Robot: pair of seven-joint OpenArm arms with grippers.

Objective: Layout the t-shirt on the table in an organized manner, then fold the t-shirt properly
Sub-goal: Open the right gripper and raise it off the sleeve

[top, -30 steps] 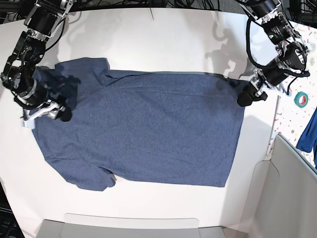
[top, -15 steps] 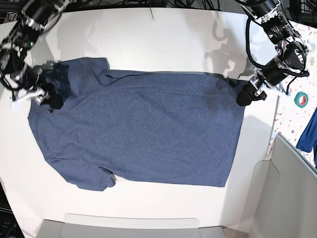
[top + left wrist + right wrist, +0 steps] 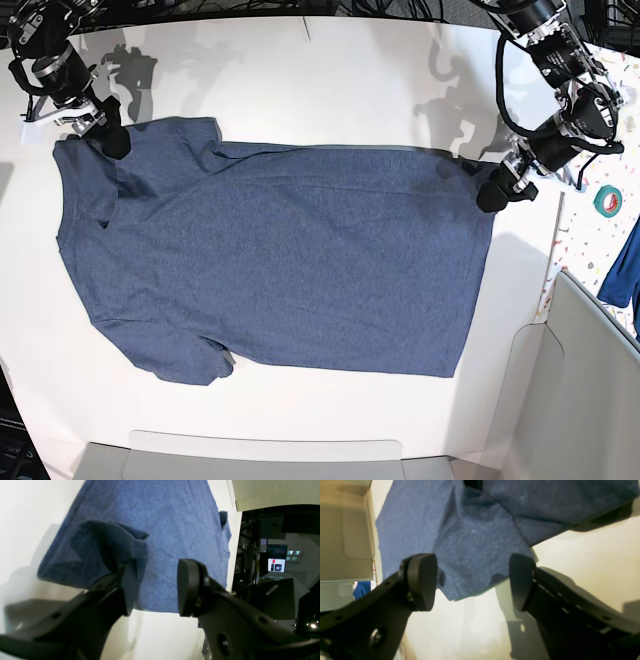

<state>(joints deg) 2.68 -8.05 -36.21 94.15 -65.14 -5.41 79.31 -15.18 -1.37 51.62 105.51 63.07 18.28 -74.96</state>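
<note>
table (image 3: pixel 300 70): white, carries the shirt
t-shirt (image 3: pixel 280 260): spread flat across the middle, one hem corner bunched
left gripper (image 3: pixel 155 586): jaws apart over that bunched corner
right gripper (image 3: pixel 472 580): jaws wide apart above a sleeve

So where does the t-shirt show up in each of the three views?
Base: the t-shirt lies flat across the table's middle.
Left wrist: its folded-over corner sits just past the open left pincer.
Right wrist: its edge fills the top, beyond the open right pincer.
Shared landmark: the white table.
</note>
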